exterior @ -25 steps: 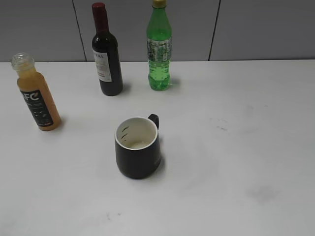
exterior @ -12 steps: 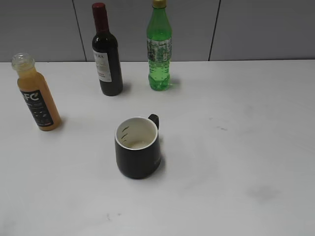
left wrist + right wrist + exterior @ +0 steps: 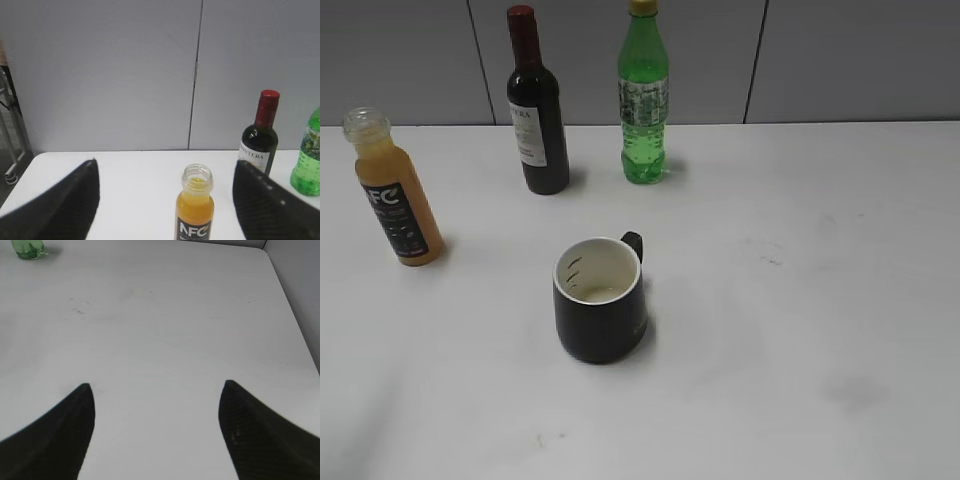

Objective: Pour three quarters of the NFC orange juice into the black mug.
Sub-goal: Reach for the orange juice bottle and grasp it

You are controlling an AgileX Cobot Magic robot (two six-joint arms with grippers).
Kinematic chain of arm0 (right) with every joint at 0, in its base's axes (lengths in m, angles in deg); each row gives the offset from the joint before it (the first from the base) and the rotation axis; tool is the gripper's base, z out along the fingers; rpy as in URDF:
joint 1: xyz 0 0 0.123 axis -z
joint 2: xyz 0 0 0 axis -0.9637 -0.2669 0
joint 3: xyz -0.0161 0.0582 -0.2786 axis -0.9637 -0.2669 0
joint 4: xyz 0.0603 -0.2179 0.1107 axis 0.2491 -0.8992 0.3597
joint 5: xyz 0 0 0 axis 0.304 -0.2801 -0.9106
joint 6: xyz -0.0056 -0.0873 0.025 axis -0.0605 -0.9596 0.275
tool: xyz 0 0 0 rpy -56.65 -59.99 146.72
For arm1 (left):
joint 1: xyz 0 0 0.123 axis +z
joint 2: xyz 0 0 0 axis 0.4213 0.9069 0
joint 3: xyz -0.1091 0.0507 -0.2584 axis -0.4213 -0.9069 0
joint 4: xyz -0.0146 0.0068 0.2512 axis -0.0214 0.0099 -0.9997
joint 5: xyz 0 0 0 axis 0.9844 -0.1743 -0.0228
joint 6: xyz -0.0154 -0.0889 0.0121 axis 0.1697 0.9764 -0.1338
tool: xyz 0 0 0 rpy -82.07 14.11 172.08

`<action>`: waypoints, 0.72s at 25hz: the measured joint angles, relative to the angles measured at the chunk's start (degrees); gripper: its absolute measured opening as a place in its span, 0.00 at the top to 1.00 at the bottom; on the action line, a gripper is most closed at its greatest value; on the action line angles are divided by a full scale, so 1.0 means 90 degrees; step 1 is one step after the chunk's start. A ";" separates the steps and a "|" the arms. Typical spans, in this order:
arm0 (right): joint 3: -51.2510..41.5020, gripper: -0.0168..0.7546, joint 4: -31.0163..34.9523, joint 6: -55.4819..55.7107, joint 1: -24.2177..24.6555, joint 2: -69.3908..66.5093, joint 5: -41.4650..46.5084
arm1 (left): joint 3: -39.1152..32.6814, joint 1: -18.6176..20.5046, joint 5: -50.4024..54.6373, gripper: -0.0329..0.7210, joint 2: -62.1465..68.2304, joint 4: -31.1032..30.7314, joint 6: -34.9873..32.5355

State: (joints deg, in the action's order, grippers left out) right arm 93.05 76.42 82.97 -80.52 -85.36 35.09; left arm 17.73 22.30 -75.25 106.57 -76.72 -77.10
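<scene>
The NFC orange juice [image 3: 393, 195] stands upright and uncapped at the left of the white table, nearly full. It also shows in the left wrist view [image 3: 195, 210], ahead of my left gripper [image 3: 166, 167] and between its wide-open fingers, not touched. The black mug [image 3: 600, 298] with a cream inside stands near the table's middle, handle toward the back right, empty. My right gripper [image 3: 157, 385] is open and empty over bare table. Neither gripper shows in the exterior view.
A dark wine bottle with a red cap [image 3: 537, 108] and a green soda bottle [image 3: 643, 98] stand at the back, against a grey wall. Both show in the left wrist view, the wine bottle [image 3: 261, 134] and the soda bottle [image 3: 309, 160]. The table's right edge [image 3: 292, 315] shows in the right wrist view.
</scene>
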 joint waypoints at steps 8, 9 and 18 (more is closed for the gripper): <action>0.0000 0.22 0.0000 0.0000 0.0000 0.0000 0.0000 | -0.0184 0.0000 -0.2023 0.13 0.1884 -0.0012 0.0000; 0.0000 0.22 0.0000 0.0000 0.0000 0.0000 0.0000 | -0.0280 -0.0006 -0.2278 0.13 0.2033 -0.0012 0.0000; 0.0000 0.22 0.0006 0.0000 0.0000 0.0000 0.0005 | -0.1473 -0.0204 -0.4857 0.14 0.3534 -0.0017 0.0000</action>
State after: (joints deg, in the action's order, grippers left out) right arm 93.05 76.47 82.97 -80.52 -85.36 35.14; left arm 4.47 20.46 -118.96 138.38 -76.87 -77.10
